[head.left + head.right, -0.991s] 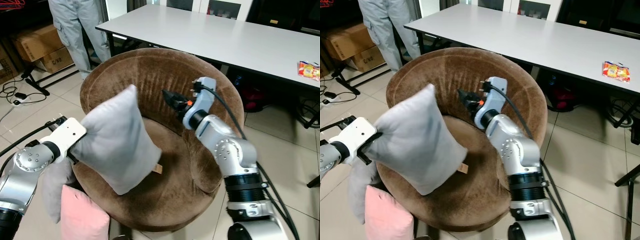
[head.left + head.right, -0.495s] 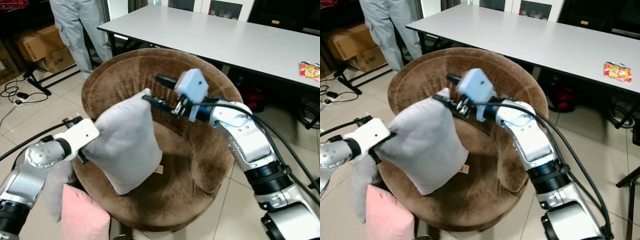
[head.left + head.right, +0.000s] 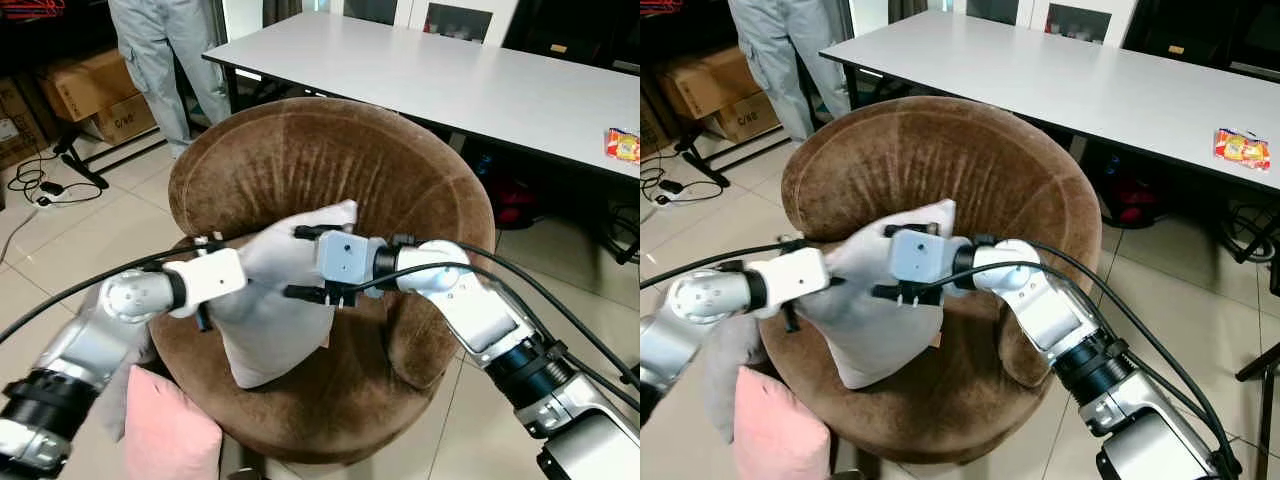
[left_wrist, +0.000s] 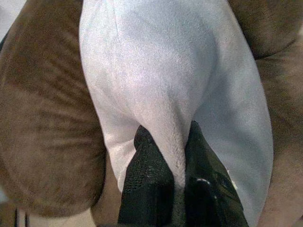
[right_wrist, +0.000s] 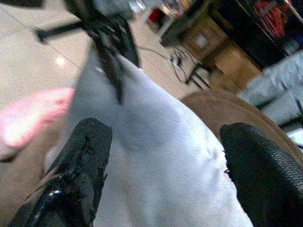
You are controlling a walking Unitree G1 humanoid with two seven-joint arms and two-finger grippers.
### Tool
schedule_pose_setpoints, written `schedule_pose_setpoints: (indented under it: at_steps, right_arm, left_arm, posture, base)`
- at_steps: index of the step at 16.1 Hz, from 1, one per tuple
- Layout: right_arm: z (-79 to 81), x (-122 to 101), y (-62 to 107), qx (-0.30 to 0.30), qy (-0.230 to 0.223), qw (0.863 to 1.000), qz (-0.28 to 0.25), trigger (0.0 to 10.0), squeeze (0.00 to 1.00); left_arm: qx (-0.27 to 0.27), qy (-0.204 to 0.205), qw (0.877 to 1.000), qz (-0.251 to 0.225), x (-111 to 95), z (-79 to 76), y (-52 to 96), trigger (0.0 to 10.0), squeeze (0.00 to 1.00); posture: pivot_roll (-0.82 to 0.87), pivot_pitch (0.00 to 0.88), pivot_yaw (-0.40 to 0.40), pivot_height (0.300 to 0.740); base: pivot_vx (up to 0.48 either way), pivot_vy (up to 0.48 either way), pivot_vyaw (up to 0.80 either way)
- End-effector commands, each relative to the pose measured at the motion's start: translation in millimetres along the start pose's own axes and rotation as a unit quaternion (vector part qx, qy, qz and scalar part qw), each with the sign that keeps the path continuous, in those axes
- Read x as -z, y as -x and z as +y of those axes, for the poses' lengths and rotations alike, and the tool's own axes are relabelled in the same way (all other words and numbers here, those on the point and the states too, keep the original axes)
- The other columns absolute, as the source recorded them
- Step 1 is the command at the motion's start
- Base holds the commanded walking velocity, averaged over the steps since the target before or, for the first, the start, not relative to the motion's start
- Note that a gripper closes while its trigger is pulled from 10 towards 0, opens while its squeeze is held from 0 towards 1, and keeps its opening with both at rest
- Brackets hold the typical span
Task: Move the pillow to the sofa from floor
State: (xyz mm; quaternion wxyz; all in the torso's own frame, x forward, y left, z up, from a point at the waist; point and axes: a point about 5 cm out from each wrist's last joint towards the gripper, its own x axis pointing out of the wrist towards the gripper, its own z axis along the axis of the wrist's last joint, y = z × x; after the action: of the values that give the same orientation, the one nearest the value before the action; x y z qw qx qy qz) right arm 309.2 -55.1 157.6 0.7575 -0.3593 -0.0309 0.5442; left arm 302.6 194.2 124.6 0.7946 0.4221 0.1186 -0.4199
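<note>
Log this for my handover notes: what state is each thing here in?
grey pillow: upright on the seat, pinched.
left gripper: shut on the pillow's edge.
right gripper: open, fingers straddling the pillow.
brown sofa: holding the pillow.
pink pillow: beside the sofa.

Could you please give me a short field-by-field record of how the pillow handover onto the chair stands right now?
Held item: grey pillow, upright on the seat
Seat: round brown sofa chair
Left hand: pinching a fold of the pillow's edge
Right hand: fingers spread open, straddling the pillow's other side
Nearby: pink pillow low at the chair's front left; white table behind; a person's legs beyond the chair
</note>
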Motion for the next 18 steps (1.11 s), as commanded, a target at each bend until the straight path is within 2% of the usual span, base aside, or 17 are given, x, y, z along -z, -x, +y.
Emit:
schedule_pose_setpoints:
  at_steps: [1,2,3,6,8,10,12,14,18]
  right_arm:
    - [-2.8,7,-2.7,0.027,0.010,0.999,0.029,10.0,1.00]
    - [-5.0,11,-3.3,0.046,0.015,0.998,0.041,10.0,0.20]
    - [-5.9,12,-3.5,0.055,0.019,0.997,0.042,10.0,0.00]
    - [-5.4,9,-8.0,0.065,0.021,0.997,0.031,10.0,0.00]
    - [5.5,11,-13.2,0.031,0.039,0.998,0.033,10.0,0.00]
    - [11.6,15,-17.3,0.023,0.041,0.998,0.036,10.0,0.00]
    - [24.3,21,-27.5,0.005,0.047,0.998,0.045,10.0,0.00]
    - [22.2,28,-35.9,0.027,0.049,0.996,0.072,10.0,0.00]
    - [15.8,43,-37.8,0.053,0.062,0.990,0.119,10.0,0.00]
  left_arm:
    - [0.038,-0.023,0.999,-0.018,-9,-5.5,-7.2,0.0,0.00]
    - [0.058,-0.026,0.997,-0.035,-16,-11.0,-10.3,0.0,0.00]
    - [0.067,-0.027,0.996,-0.043,-19,-14.5,-11.8,0.0,0.00]
    - [0.087,-0.029,0.994,-0.055,-25,-22.9,-16.5,0.0,0.00]
    - [0.084,-0.032,0.994,-0.059,-27,-22.1,-16.7,0.0,0.00]
    - [0.087,-0.034,0.994,-0.064,-30,-22.7,-15.6,0.0,0.00]
    - [0.102,-0.035,0.991,-0.078,-36,-30.5,-14.6,0.0,0.00]
    - [0.120,-0.035,0.988,-0.090,-41,-38.5,-14.5,0.0,0.00]
    - [0.130,-0.036,0.986,-0.096,-47,-44.3,-10.9,0.0,0.00]
  posture:
    - [-0.02,0.000,0.001,0.740]
    - [-0.03,0.000,0.003,0.740]
    - [-0.03,0.000,0.001,0.740]
    - [-0.02,0.000,-0.004,0.740]
    - [-0.02,0.000,-0.009,0.740]
    - [-0.02,0.000,-0.012,0.740]
    - [-0.01,0.000,-0.015,0.740]
    - [-0.01,0.000,-0.020,0.740]
    - [0.00,0.000,-0.022,0.740]
  base:
    - [0.000,0.000,0.00]
    - [0.000,0.000,0.00]
    - [0.000,0.000,0.00]
    - [0.000,0.000,0.00]
    - [0.000,0.000,0.00]
    - [0.000,0.000,0.00]
    - [0.000,0.000,0.00]
    - [0.000,0.000,0.00]
    - [0.000,0.000,0.00]
